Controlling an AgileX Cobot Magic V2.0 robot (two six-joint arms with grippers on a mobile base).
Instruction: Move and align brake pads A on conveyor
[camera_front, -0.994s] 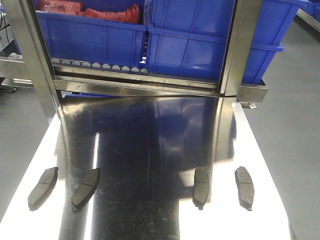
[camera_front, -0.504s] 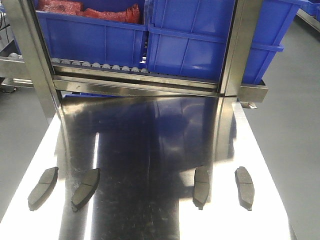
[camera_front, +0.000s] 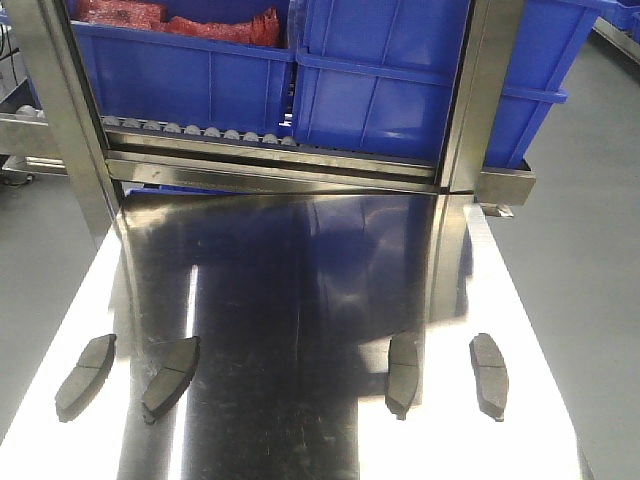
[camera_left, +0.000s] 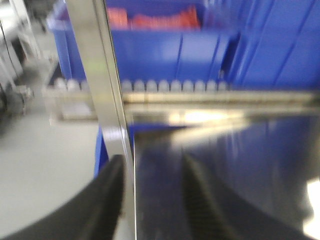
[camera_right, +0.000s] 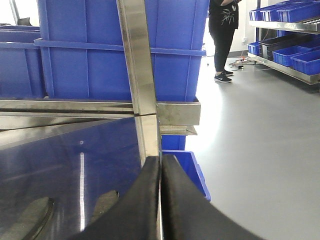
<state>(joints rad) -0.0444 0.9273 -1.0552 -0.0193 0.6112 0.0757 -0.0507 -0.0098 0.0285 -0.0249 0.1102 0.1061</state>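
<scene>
Brake pads A lie in a row on the shiny steel tabletop (camera_front: 300, 300) near its front edge. Two are on the left (camera_front: 86, 376) (camera_front: 171, 374) and two on the right (camera_front: 403, 373) (camera_front: 489, 374). The conveyor is behind the table. My left gripper (camera_left: 152, 160) is open with nothing between its fingers; its view is blurred, with a steel post behind its left finger. My right gripper (camera_right: 160, 159) is shut on nothing, above the table's right edge. Two pads (camera_right: 30, 219) (camera_right: 104, 204) lie below and left of it. Neither gripper shows in the front view.
A steel roller conveyor (camera_front: 270, 150) with blue bins (camera_front: 400, 80) stands across the back of the table, held by steel posts (camera_front: 470, 100). A blue bin (camera_right: 182, 160) sits on the floor off the right edge. A person (camera_right: 223, 35) stands far back right.
</scene>
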